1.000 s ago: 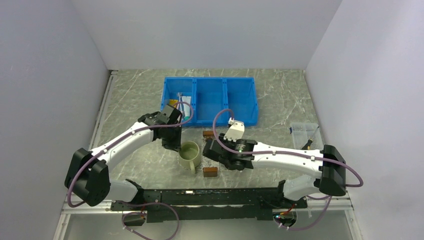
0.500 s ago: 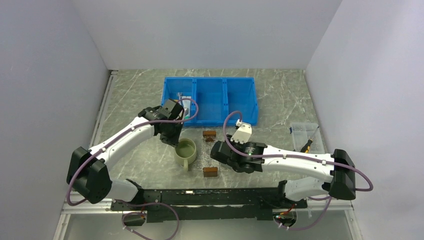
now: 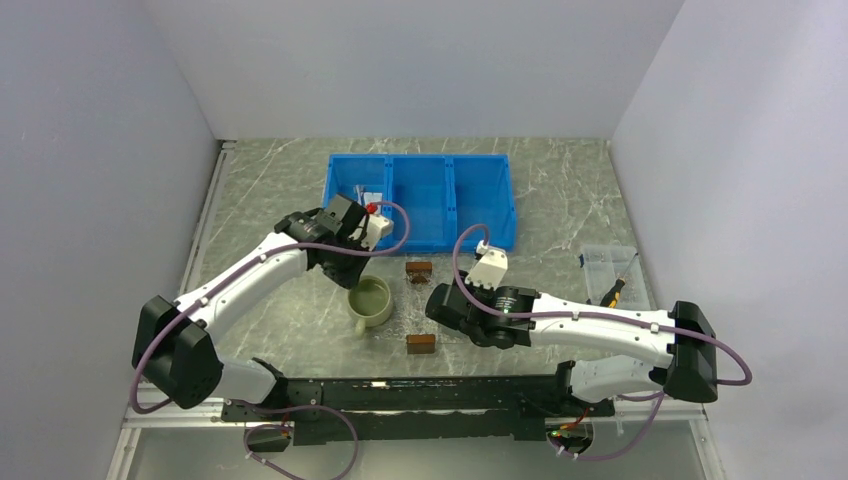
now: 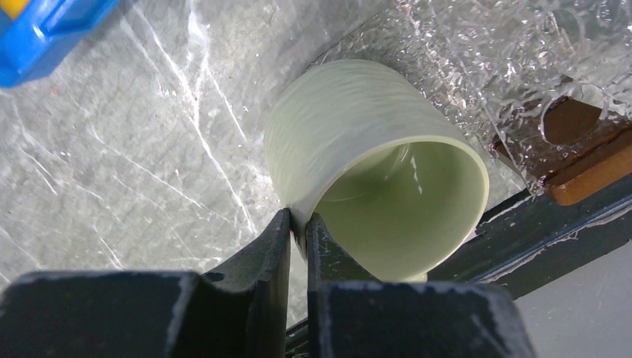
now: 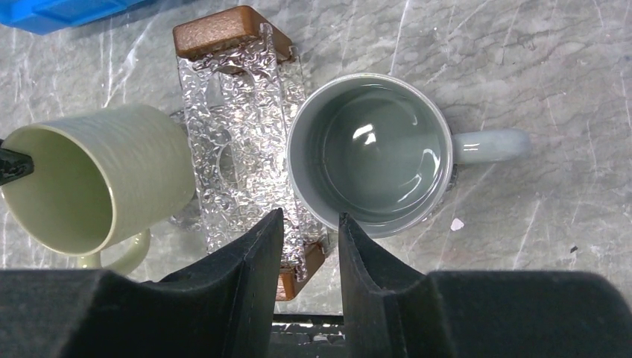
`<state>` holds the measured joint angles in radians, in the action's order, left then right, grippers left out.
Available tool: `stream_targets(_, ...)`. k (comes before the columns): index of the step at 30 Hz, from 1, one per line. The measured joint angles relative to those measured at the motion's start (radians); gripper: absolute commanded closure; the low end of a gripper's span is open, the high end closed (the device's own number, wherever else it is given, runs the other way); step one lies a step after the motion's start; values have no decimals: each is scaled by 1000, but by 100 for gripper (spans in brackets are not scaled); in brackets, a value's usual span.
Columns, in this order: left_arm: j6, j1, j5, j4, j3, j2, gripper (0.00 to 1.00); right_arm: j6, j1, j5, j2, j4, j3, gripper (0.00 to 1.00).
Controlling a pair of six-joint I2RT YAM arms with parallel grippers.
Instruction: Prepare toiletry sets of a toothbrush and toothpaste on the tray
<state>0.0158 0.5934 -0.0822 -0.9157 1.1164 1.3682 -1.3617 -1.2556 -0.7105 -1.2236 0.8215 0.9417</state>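
Toothbrush (image 3: 361, 193) and toothpaste (image 4: 13, 6) lie in the left compartment of the blue bin (image 3: 480, 200), far from the arms and partly hidden by the left wrist; in the overhead view they are too small to tell apart. Judged light. The brush is stiff and thin and best taken across mid-handle. The tube is soft and likely to slip, so best taken across its flat body. Nothing shows in the bin's other two compartments. The tray (image 5: 238, 134), clear and glittery, sits on the counter (image 5: 566, 67) between two mugs, its ends over brown blocks (image 5: 220, 30); its full outline cannot be traced. It is judged rigid, and nothing shows on the visible part. The left end effector (image 4: 298, 224) is pressed together on the rim wall of the green mug (image 5: 97, 186), which is empty. The right end effector (image 5: 309, 231) is held partly spread above the near rim of the grey mug (image 5: 373, 149), also empty, not clamping it. The contents of the small clear box (image 3: 608, 262) at right cannot be made out.
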Motion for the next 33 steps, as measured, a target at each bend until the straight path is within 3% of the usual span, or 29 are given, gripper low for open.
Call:
stream_targets(13,-180,1,-126,43,0,4,100,8,0,-7,0,-7,-7,64)
stream_targets(33,-203,1,-139,56,0,92,100,8,0,-18,20,-8,-34,63)
